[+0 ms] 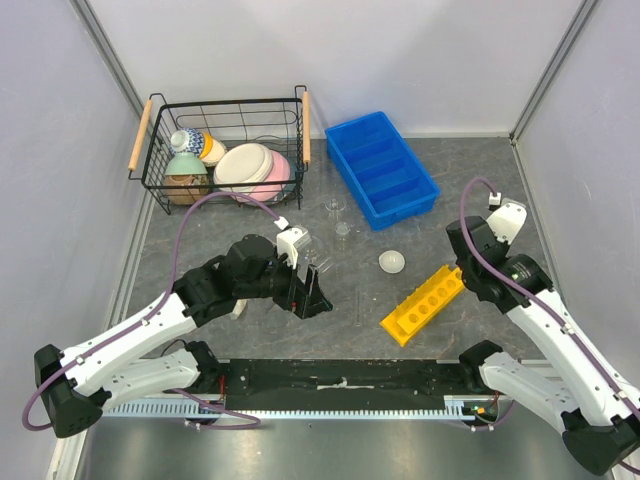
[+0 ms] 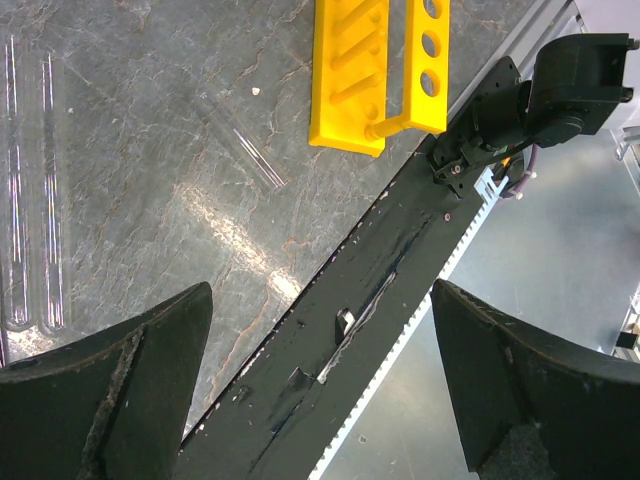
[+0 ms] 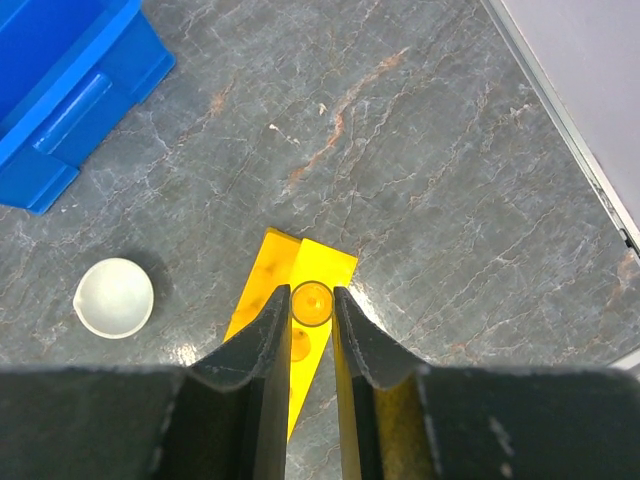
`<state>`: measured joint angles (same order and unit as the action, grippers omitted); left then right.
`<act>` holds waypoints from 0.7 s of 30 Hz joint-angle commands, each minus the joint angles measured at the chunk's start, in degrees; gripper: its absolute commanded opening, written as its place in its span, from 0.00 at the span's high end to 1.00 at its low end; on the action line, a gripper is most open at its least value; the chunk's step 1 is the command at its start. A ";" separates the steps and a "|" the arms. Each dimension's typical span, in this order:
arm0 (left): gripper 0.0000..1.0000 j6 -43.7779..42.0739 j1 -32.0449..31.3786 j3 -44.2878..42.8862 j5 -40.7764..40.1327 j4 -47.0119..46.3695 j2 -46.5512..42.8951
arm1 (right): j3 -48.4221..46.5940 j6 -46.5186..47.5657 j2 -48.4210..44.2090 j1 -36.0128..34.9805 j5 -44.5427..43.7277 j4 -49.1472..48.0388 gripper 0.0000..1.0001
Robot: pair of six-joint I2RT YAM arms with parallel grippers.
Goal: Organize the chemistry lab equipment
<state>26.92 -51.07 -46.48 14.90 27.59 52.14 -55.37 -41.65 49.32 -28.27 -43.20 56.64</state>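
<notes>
My right gripper point(image 3: 311, 290) is shut on a clear glass tube point(image 3: 311, 303), seen end-on and held upright over the end of the yellow rack point(image 3: 300, 255). The rack point(image 1: 425, 303) lies at an angle right of centre. The white domed dish point(image 1: 392, 262) sits just left of it and also shows in the right wrist view point(image 3: 114, 297). Two small glass vessels point(image 1: 338, 220) stand near the blue bin. A thin tube point(image 1: 358, 308) lies on the table. My left gripper point(image 2: 322, 290) is open and empty above the front edge, with two clear tubes point(image 2: 30, 180) to its left.
A wire basket point(image 1: 225, 110) holding pastel bowls and cups stands at the back left. A blue divided bin point(image 1: 382, 170) stands at the back centre. A black strip point(image 1: 340, 380) runs along the table's front edge. Grey walls close in both sides.
</notes>
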 commanded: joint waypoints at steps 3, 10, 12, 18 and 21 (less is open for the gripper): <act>0.03 -0.02 0.18 -0.19 -0.22 -0.70 -0.64 | 2.63 -2.29 1.48 0.06 0.66 -1.97 0.95; 0.03 -0.29 0.09 -0.02 0.13 -0.70 -0.81 | 5.36 -5.37 2.89 -0.03 0.14 -3.99 0.96; 0.03 -0.29 0.09 -0.10 0.31 -0.70 -0.81 | 6.24 -6.07 3.24 -0.03 -0.56 -4.43 0.96; 0.03 -0.46 0.09 -0.10 0.13 -0.61 -1.43 | 7.73 -7.66 3.33 0.06 -1.27 -5.58 0.96; 0.03 -0.29 0.09 -0.28 0.40 -0.61 -1.51 | 8.35 -8.18 3.50 0.06 -1.62 -6.02 0.96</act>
<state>26.92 -51.07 -46.48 15.05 27.59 51.90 -47.92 -47.59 52.69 -28.27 -42.83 52.75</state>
